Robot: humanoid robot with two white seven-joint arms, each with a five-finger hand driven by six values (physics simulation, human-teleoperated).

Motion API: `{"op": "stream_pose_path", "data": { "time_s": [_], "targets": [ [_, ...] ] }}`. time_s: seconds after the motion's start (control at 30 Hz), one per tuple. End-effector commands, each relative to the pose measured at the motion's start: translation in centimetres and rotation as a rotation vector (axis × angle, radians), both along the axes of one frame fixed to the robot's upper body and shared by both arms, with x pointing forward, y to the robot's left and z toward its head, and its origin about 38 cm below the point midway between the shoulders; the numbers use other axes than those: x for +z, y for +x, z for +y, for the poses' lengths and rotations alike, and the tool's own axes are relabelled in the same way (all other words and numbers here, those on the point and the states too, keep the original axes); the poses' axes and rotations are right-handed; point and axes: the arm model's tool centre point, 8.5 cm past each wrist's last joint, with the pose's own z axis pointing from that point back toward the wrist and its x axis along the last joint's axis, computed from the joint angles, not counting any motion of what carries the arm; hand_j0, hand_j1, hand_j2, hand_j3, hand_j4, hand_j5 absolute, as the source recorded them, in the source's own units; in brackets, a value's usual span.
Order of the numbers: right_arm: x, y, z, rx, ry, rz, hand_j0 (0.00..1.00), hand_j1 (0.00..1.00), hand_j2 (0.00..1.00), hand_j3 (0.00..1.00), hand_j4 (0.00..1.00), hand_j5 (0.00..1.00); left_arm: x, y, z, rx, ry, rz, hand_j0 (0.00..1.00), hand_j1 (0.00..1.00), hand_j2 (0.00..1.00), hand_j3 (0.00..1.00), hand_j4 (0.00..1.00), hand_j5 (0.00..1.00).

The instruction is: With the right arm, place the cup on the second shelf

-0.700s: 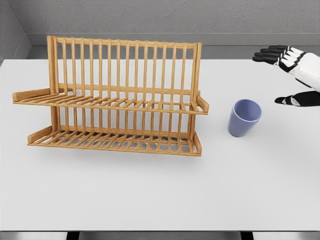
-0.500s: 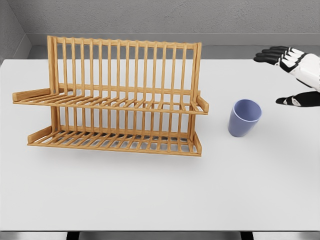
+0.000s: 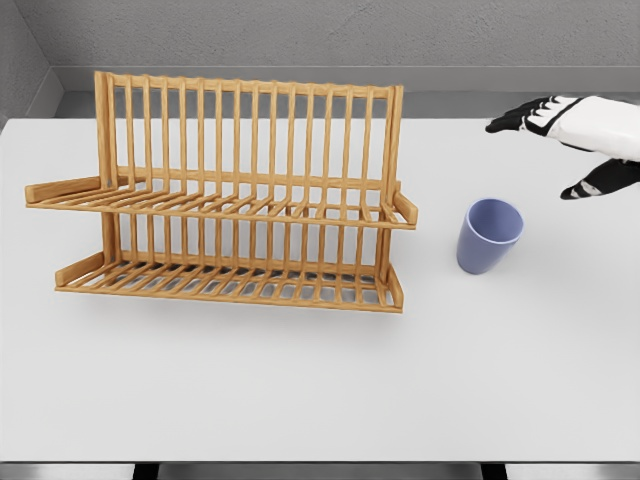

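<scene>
The lavender-blue plastic cup (image 3: 489, 235) stands upright on the white counter (image 3: 320, 390), just right of the two-tier wooden slatted dish rack (image 3: 225, 195). The robot's white right hand (image 3: 575, 140) hovers far-right of the cup, fingers (image 3: 510, 120) spread, holding nothing. It should descend beside the cup and wrap its wall squarely.

Soft, even light is filling a bright, clean computer render. The white table (image 3: 320, 390) is glowing almost flat, with no glare. A faint, blurry shadow is lying under the wooden rack (image 3: 230, 200), and a paler one is sitting beside the blue cup (image 3: 489, 235). Edges are looking slightly soft and smeared, as if compressed. The grey wall (image 3: 330, 35) behind is appearing dimmer and grainy.
</scene>
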Motion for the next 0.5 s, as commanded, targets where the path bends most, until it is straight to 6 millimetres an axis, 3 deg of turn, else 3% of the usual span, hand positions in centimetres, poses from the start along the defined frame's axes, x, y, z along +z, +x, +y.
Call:
{"op": "stream_pose_path", "data": {
  "time_s": [0.0,0.2,0.47],
  "targets": [
    [-3.4,0.5,0.3,-0.013,0.003,0.092,1.0,1.0,1.0,1.0,1.0,1.0,0.0,0.1,0.0,-0.001,0.0,-0.001,1.0,1.0,1.0,1.0,1.0,1.0],
    [-3.4,0.7,0.6,-0.009,-0.016,0.08,1.0,1.0,1.0,1.0,1.0,1.0,0.0,0.0,0.0,0.001,0.0,0.0,1.0,1.0,1.0,1.0,1.0,1.0],
    [-5.5,0.9,2.4,0.032,-0.017,0.128,1.0,1.0,1.0,1.0,1.0,1.0,0.0,0.0,0.0,-0.001,0.0,0.0,1.0,1.0,1.0,1.0,1.0,1.0]
  ]
}}
